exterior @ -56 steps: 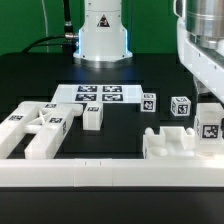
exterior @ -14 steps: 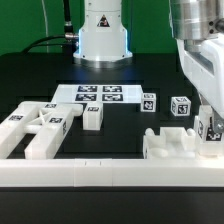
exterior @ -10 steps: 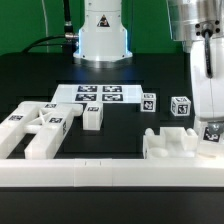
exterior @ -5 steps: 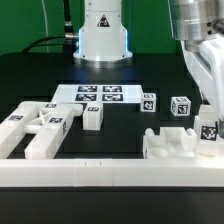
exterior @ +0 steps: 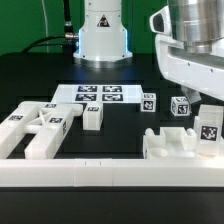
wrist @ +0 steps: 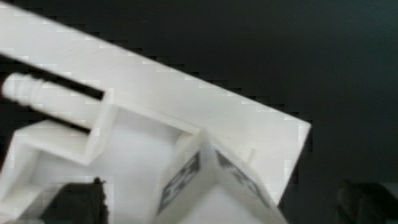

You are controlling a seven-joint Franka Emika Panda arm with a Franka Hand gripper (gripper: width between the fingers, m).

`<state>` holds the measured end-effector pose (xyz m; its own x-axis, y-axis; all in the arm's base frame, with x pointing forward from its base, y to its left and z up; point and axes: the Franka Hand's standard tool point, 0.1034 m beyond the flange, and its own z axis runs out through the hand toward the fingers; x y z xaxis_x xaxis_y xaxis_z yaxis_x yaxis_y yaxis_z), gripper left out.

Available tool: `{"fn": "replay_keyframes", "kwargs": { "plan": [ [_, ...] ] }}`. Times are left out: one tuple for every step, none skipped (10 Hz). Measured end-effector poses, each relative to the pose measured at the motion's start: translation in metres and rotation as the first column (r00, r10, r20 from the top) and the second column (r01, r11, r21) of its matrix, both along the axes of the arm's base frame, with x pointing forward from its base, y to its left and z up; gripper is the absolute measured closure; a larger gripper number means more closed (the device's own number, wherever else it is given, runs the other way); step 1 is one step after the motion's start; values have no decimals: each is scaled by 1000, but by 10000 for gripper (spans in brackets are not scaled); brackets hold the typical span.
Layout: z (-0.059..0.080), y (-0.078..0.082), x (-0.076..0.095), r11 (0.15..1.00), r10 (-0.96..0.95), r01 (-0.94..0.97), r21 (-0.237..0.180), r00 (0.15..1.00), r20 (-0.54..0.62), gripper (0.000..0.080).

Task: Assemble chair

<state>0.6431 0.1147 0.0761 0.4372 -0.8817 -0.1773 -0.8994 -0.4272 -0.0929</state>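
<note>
The chair lies in loose glossy white parts. At the exterior view's right lies the seat slab [exterior: 172, 146], and a tagged chair piece [exterior: 208, 128] stands upright on its far right end. My arm's hand [exterior: 190, 55] hangs large and blurred above it. In the wrist view my gripper [wrist: 217, 205] is open. Its dark fingers [wrist: 71, 200] stand on either side of the tagged piece [wrist: 222, 175], which is not clamped. A slab with a round peg [wrist: 50, 92] lies beyond it.
More white chair parts [exterior: 35, 125] lie at the exterior view's left, with a short block [exterior: 93, 115] beside them. Two small tagged cubes [exterior: 148, 102] [exterior: 180, 105] sit mid-table. The marker board [exterior: 100, 95] lies behind. A long white border rail [exterior: 100, 172] runs along the front.
The gripper was already open a second ago; it has opened a little wider. The hand has since moved down slightly, and the tagged piece stays standing on the slab.
</note>
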Motion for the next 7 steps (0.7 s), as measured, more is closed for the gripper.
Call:
{"fn": "replay_keyframes", "kwargs": {
  "plan": [
    [2, 0, 1, 993, 114, -114, -11, 993, 13, 151],
    [4, 0, 1, 977, 213, -213, -20, 977, 21, 151],
    [5, -1, 3, 952, 305, -305, -27, 952, 25, 151],
    [5, -5, 5, 906, 423, -421, -43, 905, 43, 151],
    [4, -7, 5, 854, 520, -517, -56, 852, 56, 151],
    [4, -8, 5, 807, 591, -587, -67, 804, 64, 151],
    [4, -7, 5, 765, 644, -639, -81, 762, 65, 151]
  ]
}}
